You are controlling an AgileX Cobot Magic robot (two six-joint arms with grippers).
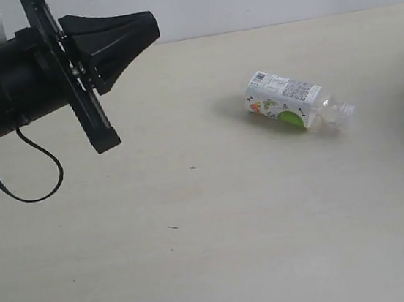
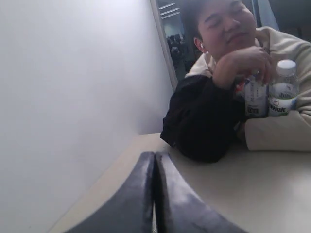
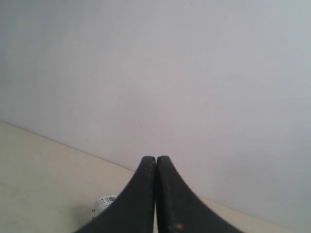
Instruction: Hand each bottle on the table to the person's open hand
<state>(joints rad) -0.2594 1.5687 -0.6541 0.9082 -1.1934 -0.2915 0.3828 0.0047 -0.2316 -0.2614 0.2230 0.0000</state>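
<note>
1. Clear plastic bottle (image 1: 288, 100), with a white label and lime-green print, lies on its side on the bench (image 1: 200, 254), well apart from both arms. It appears to be the one left to hand over.
2. Both arms are empty: the left fingers (image 1: 125, 34) are pressed together above the bench, and the right fingers (image 3: 146, 194) are likewise together.
3. Recommended: spread the fingers first, then descend across the labelled barrel, not the tapered neck, to prevent rolling.
4. No open palm shows. The person's hand (image 2: 240, 60) rests curled at the chin, so wait for it to open.
5. A barcode is visible; the label writing is too small to read.
</note>
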